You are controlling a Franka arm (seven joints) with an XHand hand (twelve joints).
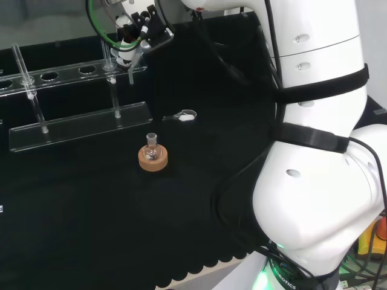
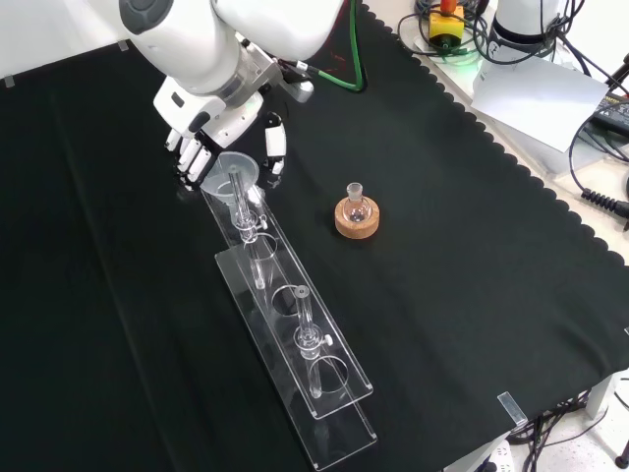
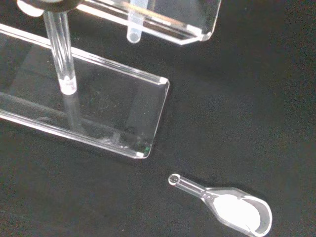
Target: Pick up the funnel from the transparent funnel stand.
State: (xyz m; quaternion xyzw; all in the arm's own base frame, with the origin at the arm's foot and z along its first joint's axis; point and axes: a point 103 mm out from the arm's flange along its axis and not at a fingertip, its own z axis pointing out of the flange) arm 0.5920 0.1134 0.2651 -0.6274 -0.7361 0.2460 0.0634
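Note:
A clear funnel [image 2: 234, 165] sits in the end hole of the transparent stand [image 2: 295, 334], its cone above the top plate. Its stem [image 3: 134, 27] pokes down through that plate in the wrist view. The hand [image 2: 211, 123] hovers over this end of the stand. Its fingers [image 2: 190, 157] are on the funnel's left and its thumb [image 2: 275, 146] on the right in the front view, with small gaps to the rim. In the head view the hand [image 1: 130, 39] is at the stand's [image 1: 78, 124] right end.
A small flask on a cork ring [image 2: 356, 211] stands right of the stand in the front view. A clear scoop holding white powder [image 3: 237, 210] lies on the cloth near the stand's end [image 1: 184, 116]. Upright clear posts [image 2: 307, 315] rise from the stand.

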